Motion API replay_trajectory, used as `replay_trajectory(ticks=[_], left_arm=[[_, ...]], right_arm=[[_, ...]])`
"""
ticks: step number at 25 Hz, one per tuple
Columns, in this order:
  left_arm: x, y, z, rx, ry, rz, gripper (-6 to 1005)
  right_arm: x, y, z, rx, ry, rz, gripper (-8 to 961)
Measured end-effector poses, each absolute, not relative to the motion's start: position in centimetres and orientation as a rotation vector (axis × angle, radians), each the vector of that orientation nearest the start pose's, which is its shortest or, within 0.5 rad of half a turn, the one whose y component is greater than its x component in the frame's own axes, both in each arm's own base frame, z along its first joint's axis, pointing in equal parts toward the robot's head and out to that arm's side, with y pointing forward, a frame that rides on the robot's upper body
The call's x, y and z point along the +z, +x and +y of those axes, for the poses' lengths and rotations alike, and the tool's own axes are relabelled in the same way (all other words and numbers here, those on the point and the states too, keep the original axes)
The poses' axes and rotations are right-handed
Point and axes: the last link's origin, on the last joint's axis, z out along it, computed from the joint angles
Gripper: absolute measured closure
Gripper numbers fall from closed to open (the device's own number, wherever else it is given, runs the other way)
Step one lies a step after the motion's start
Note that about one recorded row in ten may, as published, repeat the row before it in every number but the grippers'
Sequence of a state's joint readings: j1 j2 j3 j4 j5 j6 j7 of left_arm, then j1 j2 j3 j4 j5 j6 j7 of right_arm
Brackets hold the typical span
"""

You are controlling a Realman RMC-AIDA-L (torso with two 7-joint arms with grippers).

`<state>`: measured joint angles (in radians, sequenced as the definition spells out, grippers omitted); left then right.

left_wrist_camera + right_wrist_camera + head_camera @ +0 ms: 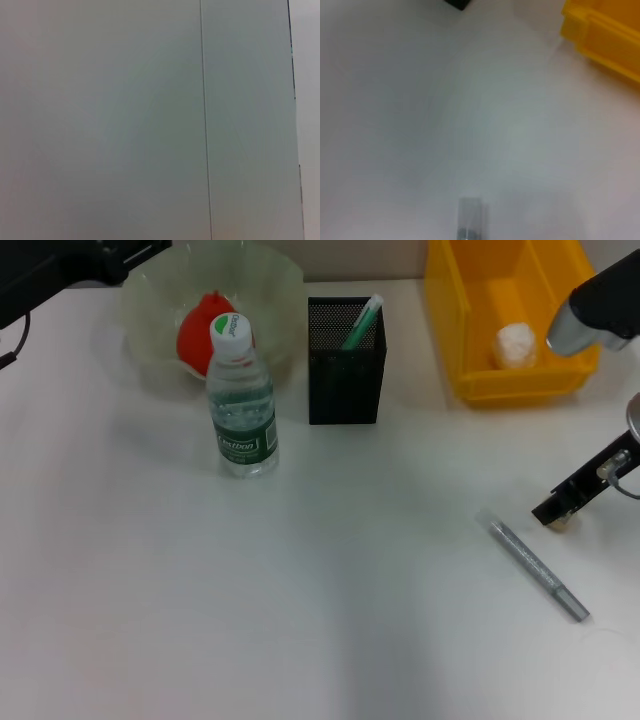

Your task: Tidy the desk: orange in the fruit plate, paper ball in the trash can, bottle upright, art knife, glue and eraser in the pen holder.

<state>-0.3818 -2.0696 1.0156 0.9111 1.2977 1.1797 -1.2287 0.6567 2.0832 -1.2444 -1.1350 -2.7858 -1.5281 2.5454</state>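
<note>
The grey art knife (538,571) lies nearest on the table (300,620), untouched. Just beyond it, my right tool (556,515) sits low over the eraser (562,525); I cannot tell whether it is apart or clamped. My left tool is parked out of sight. The orange (195,332) rests in the fruit plate (275,280), the paper ball (515,345) in the trash can (450,330), the bottle (241,400) stands upright, and a green stick occupies the pen holder (345,375). Risk: the small eraser could slip sideways from a shallow pinch.

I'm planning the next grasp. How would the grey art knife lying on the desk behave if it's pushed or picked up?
The art knife looks slim and stiff, so probably light. Lying flat on the smooth desk, it may slide or roll when nudged.
</note>
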Motion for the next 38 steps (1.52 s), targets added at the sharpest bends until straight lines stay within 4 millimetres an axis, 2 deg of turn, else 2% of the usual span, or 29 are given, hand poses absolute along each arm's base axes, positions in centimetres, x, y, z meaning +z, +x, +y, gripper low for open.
replay_trajectory(ticks=[5,16,21,25,27,28,29,32,34,36,38], left_arm=[[6.6,-22.6,37.5,-0.918,-2.179,-0.314,302],[6.7,-22.5,37.5,-0.916,-2.178,-0.308,301],[6.8,-22.5,37.4,-0.915,-2.177,-0.306,302],[6.8,-22.6,37.4,-0.914,-2.176,-0.307,302],[6.8,-22.6,37.4,-0.913,-2.175,-0.307,302],[6.8,-22.6,37.4,-0.914,-2.174,-0.307,302],[6.8,-22.6,37.4,-0.914,-2.174,-0.307,302],[7.0,-22.7,37.3,-0.925,-2.162,-0.308,301],[7.1,-22.7,37.3,-0.934,-2.151,-0.31,301],[7.2,-22.8,37.3,-0.938,-2.144,-0.315,301],[7.2,-22.9,37.3,-0.937,-2.144,-0.314,301]], right_arm=[[0.3,23.3,36.9,-0.678,-2.437,1.105,488],[-0.3,23.7,36.9,-0.712,-2.445,1.13,508],[-0.2,23.6,36.9,-0.714,-2.451,1.131,682],[0.9,23.7,36.8,-0.671,-2.463,1.154,689],[2.3,23.5,36.8,-0.543,-2.493,1.18,692],[4.3,23.2,36.7,-0.28,-2.541,1.213,692],[4.3,23.2,36.7,-0.28,-2.541,1.213,691],[6.5,23.2,36.6,0.176,-2.6,1.185,692],[7.0,23.6,36.8,0.46,-2.603,1.138,693],[6.4,23.7,37.5,0.734,-2.56,1.03,689],[5.9,23.7,37.9,0.784,-2.539,0.994,682]])
